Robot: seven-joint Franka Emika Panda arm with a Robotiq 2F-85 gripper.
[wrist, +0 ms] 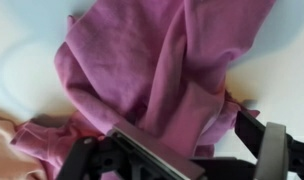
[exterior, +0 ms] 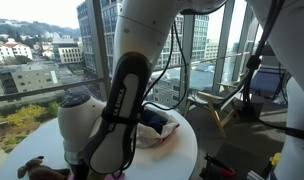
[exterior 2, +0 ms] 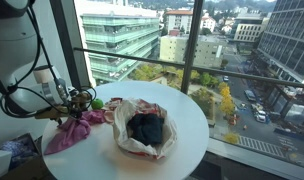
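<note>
Wrist view gives us 1 pink cloth (wrist: 162, 70), rumpled into thick folds and filling most of the picture, with the white top of 1 round table (wrist: 17, 40) showing around it. We count 1 gripper (wrist: 187, 152) at the bottom edge of this view, its 2 fingers (wrist: 267, 150) spread wide and pinching nothing. The cloth lies directly under the gripper and ahead of it. 1 fold runs down into the gap between the fingers, and we cannot tell whether it touches either of them. At the lower left corner we see 1 patch of peach-coloured fabric (wrist: 7, 145), just beside the pink cloth.

In an exterior view the pink cloth (exterior 2: 70, 130) lies on the table (exterior 2: 187, 105), close to the table's edge nearest the 1 arm (exterior 2: 17, 40). The gripper (exterior 2: 72, 100) hangs low over the cloth at that same edge. We see 1 small green thing (exterior 2: 96, 103) just beside the gripper, on the side toward the table's middle; what it is we cannot tell. At the table's middle sits 1 dark blue garment (exterior 2: 147, 128), nested in 1 crumpled light wrap (exterior 2: 168, 142), and that wrap lies just beside the pink cloth.

In an exterior view the arm (exterior: 127, 90) fills the foreground and runs, with the gripper, out of the picture at the bottom edge, while the wrap (exterior: 170, 128) shows behind it on the table (exterior: 184, 152).
</note>
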